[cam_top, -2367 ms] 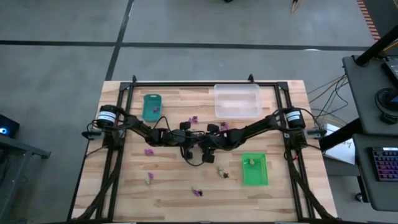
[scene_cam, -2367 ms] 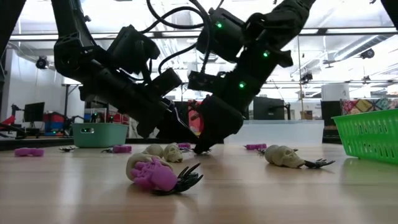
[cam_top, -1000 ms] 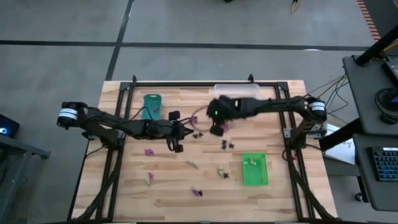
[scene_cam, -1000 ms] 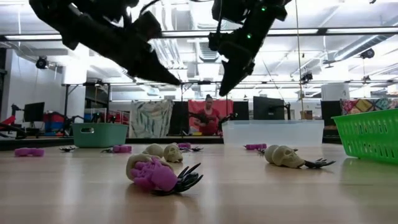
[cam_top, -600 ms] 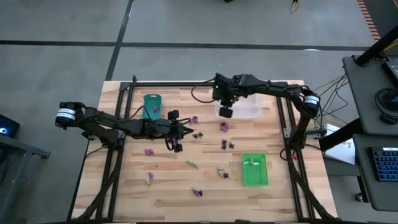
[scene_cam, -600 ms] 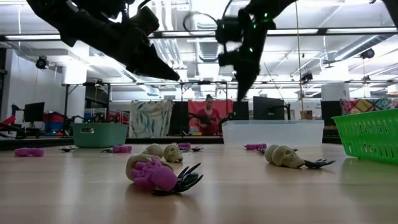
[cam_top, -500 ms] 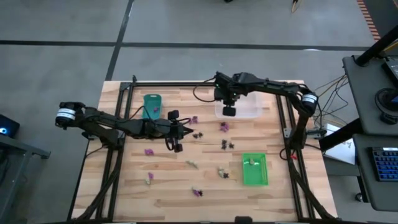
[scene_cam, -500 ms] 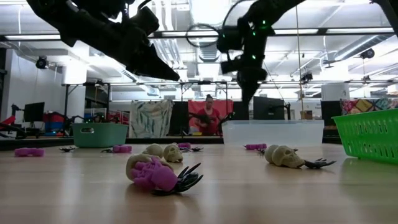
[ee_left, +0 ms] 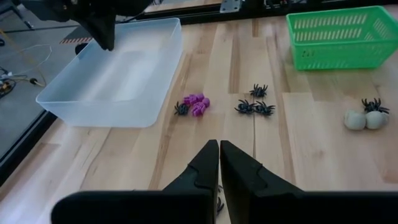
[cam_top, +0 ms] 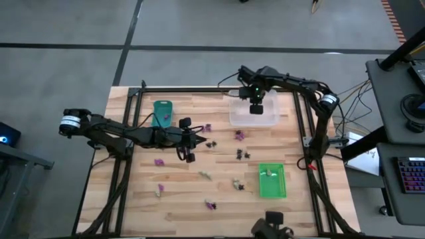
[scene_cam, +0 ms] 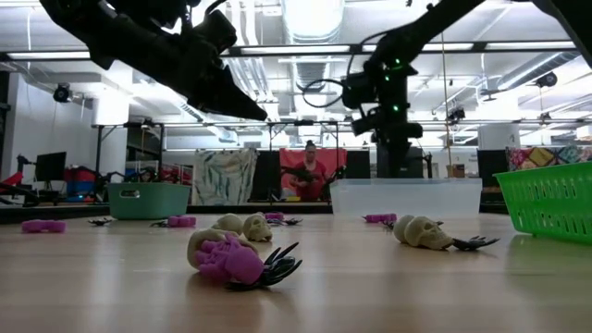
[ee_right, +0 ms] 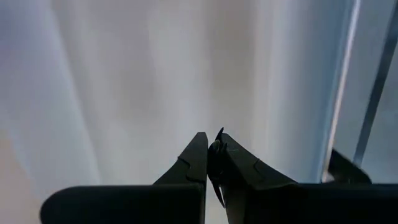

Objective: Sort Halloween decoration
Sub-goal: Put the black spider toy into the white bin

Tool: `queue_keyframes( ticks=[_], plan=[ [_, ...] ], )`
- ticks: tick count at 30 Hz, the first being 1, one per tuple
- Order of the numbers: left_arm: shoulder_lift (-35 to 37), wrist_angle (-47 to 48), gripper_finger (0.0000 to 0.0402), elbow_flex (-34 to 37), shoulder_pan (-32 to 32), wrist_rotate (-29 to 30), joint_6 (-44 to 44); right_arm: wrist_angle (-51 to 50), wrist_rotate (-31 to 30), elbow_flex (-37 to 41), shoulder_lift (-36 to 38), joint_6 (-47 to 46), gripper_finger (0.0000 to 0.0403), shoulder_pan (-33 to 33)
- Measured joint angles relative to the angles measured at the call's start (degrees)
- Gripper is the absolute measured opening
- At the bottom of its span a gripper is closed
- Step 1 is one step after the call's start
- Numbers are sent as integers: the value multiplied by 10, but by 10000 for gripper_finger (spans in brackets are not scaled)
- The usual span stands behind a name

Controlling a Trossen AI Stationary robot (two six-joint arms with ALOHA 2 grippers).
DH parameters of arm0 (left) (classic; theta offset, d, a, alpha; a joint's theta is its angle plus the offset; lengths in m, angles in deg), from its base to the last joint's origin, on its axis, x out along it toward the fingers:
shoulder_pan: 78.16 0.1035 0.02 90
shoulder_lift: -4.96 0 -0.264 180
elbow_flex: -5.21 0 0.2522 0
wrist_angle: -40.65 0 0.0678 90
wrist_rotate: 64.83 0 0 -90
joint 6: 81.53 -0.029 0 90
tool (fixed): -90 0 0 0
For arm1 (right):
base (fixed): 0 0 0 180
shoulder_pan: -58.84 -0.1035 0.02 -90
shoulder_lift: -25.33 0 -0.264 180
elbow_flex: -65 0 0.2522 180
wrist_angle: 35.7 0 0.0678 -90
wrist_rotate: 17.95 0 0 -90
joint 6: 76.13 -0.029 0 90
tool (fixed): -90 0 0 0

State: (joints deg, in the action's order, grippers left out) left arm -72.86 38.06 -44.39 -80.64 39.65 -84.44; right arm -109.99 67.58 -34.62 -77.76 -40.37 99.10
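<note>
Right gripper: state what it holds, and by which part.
The right gripper, above the clear tray, pinches a tiny black trinket at its fingertips; the gripped part cannot be told.

The shape of the black trinket (ee_right: 216, 149) pinched in the right gripper (ee_right: 211, 152) cannot be told. The green tray (scene_cam: 548, 199) is cut off at the edge in the low view.

We see the table (cam_top: 166, 199) from overhead. Low camera sits at tabletop level, facing the room. Left wrist camera looks toward 3 o'clock at the clear tray (ee_left: 118, 71); right wrist camera looks down into it, very close.
</note>
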Motion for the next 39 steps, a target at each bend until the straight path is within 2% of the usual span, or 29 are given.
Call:
queue_keyframes(
  ticks=[12, 22, 25, 33, 39],
  plan=[
    [0, 9, 0, 0, 0, 1, 0, 40, 0, 73, 0, -43, 13, 90],
    [0, 9, 0, 0, 0, 1, 0, 99, 0, 110, 0, -95, 13, 122],
    [0, 9, 0, 0, 0, 2, 0, 101, -1, 109, 0, -151, 13, 123],
    [0, 9, 0, 0, 0, 2, 0, 96, 0, 107, 0, -414, 13, 123],
    [0, 10, 0, 0, 0, 2, 2, 74, 0, 109, 0, -445, 16, 123]
  ],
)
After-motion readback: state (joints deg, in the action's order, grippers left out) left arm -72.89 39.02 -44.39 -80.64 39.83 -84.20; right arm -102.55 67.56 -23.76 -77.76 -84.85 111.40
